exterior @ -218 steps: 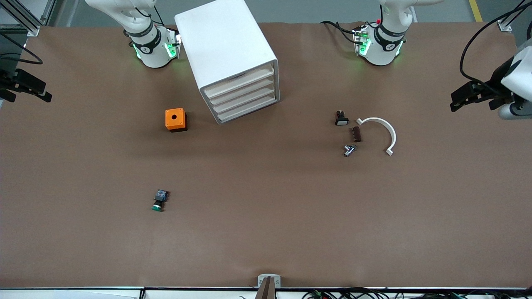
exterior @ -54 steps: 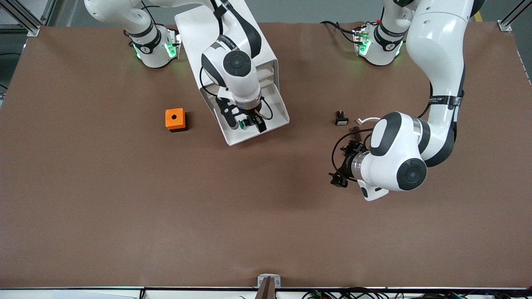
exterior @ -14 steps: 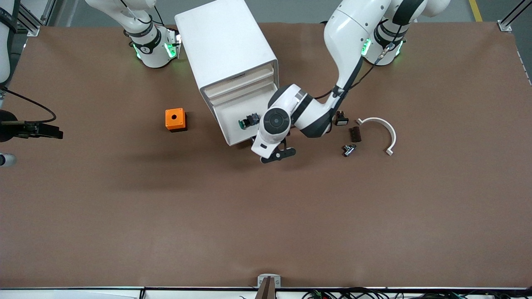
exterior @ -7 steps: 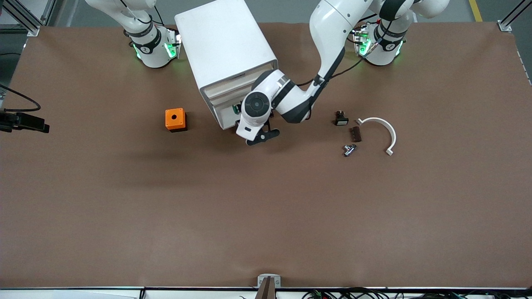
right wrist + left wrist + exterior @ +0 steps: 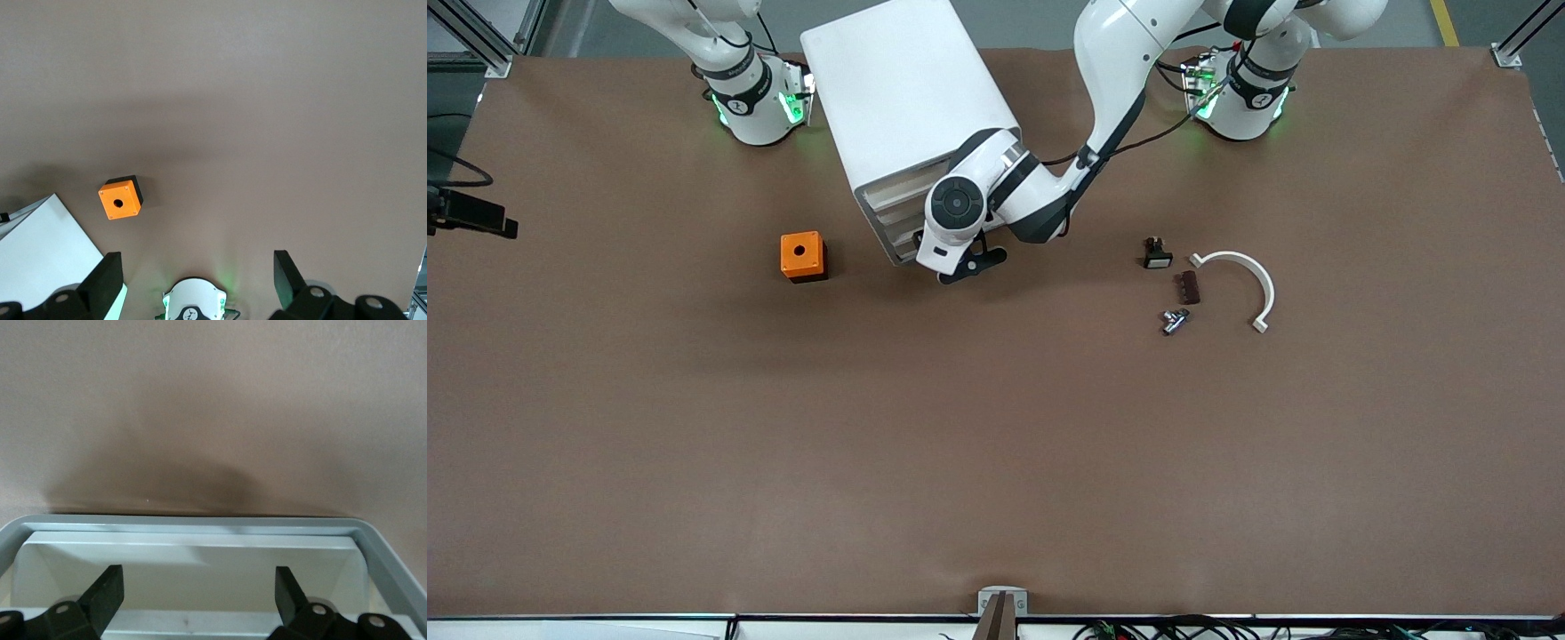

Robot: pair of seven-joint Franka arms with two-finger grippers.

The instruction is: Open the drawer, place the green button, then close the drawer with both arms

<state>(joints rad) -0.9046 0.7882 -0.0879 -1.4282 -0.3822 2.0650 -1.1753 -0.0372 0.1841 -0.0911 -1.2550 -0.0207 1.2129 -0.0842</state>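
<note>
The white cabinet (image 5: 907, 98) stands near the robots' bases. Its drawers (image 5: 889, 233) sit pushed in, about flush with its front. My left gripper (image 5: 963, 264) is right at the cabinet's lower front, partly covering it. In the left wrist view the left gripper (image 5: 198, 597) is open and empty, its black fingers (image 5: 107, 595) straddling the white drawer front (image 5: 193, 543). The green-capped button is hidden. My right gripper (image 5: 476, 216) hangs inside the table's edge at the right arm's end. In the right wrist view the right gripper (image 5: 193, 280) is open, empty and high above the table.
An orange box with a hole (image 5: 803, 256) sits beside the cabinet toward the right arm's end; it also shows in the right wrist view (image 5: 121, 197). Toward the left arm's end lie a black button with white cap (image 5: 1158, 255), a brown piece (image 5: 1188, 287), a metal part (image 5: 1174, 321) and a white curved piece (image 5: 1240, 271).
The left gripper moved toward the cabinet and the open drawer slid in with it. The button inside went out of sight. The right gripper drew away at the table's edge.
</note>
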